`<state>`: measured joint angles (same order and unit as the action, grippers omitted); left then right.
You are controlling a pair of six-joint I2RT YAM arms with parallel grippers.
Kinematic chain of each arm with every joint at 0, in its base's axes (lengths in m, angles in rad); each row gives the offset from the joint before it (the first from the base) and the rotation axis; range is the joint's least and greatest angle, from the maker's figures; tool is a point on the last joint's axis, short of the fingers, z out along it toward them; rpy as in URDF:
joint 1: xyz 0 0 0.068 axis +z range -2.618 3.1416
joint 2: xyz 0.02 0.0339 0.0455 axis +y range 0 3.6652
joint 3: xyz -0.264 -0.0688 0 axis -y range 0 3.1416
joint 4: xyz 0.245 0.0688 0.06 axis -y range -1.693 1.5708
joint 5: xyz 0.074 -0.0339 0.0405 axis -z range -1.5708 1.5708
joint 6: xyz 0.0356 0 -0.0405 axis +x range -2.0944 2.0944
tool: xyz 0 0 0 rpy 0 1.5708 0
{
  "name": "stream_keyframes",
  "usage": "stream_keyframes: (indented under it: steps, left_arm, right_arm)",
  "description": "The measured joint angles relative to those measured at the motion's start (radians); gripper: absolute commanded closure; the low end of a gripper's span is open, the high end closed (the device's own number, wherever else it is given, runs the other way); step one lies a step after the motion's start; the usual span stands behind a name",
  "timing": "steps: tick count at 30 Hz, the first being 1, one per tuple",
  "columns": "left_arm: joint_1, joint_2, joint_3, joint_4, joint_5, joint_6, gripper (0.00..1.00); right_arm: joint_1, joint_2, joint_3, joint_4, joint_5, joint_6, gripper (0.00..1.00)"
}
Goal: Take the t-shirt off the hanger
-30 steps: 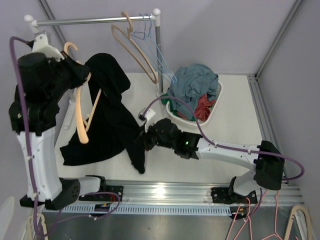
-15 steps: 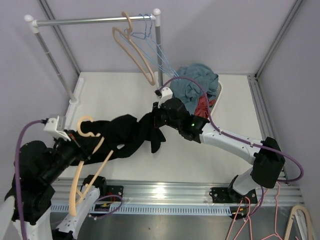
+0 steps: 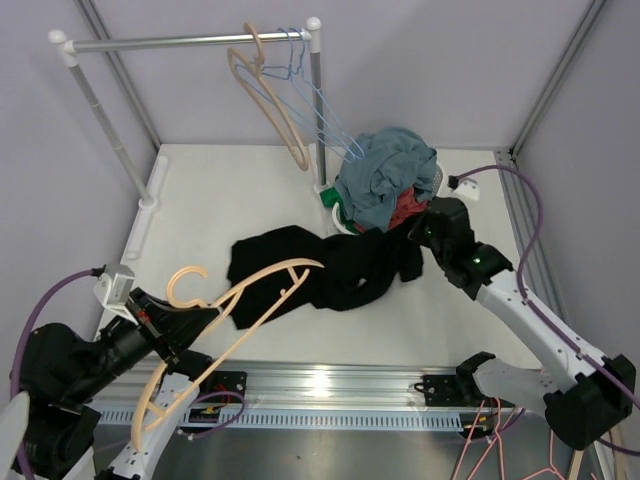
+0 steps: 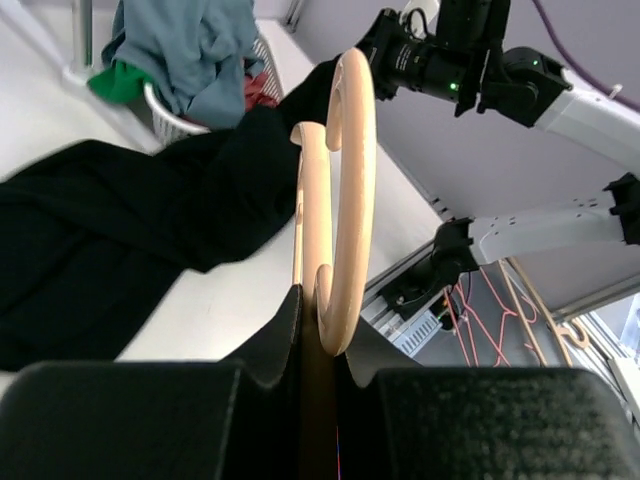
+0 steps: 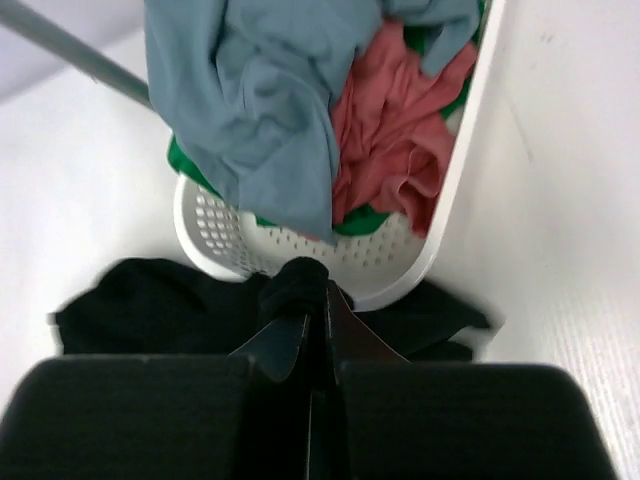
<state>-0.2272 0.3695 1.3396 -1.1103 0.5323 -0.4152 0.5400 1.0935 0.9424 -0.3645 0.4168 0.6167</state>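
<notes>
Left claw [image 4: 318,318] clamped on bare tan hanger [image 3: 250,300], right claw [image 5: 315,300] pinching black t-shirt [image 3: 335,272], sprawled on counter [image 3: 220,190] beside laundry basket [image 5: 445,200].

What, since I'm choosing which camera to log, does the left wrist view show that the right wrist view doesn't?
Only the left wrist view shows the wooden hanger, clamped in the left end effector, and the right arm seen from outside. Only the right wrist view shows, close up, the right end effector shut on a bunch of the black t-shirt, right beside the white basket. Both views show that t-shirt lying on the table, the basket and the blue garment in it.
</notes>
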Motion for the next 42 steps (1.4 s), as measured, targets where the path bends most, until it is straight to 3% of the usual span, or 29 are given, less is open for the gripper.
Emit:
stream_keyframes:
  steps: [5,8,14,24,34,42]
  left_arm:
    - [-0.006,0.000,0.020,0.030,-0.008,-0.003,0.99]
    - [-0.006,0.000,0.018,0.026,-0.078,-0.003,1.00]
    - [-0.006,0.028,-0.043,0.027,-0.216,0.001,1.00]
    - [-0.006,0.179,-0.100,0.069,-0.295,0.013,0.99]
    - [-0.006,0.245,-0.093,0.109,-0.356,0.043,0.99]
    - [-0.006,0.301,-0.103,0.171,-0.354,0.050,0.99]
  right_arm:
    - [-0.036,-0.093,0.023,0.000,-0.064,-0.047,1.00]
    - [-0.035,-0.089,0.143,0.016,-0.162,-0.118,1.00]
    - [-0.034,-0.037,0.396,0.242,-0.332,-0.290,1.00]
    - [-0.038,0.325,0.929,0.504,-0.445,-0.504,1.00]
    - [-0.112,0.725,1.398,0.504,-0.371,-0.542,1.00]
    - [-0.173,0.830,1.575,0.577,-0.311,-0.521,1.00]
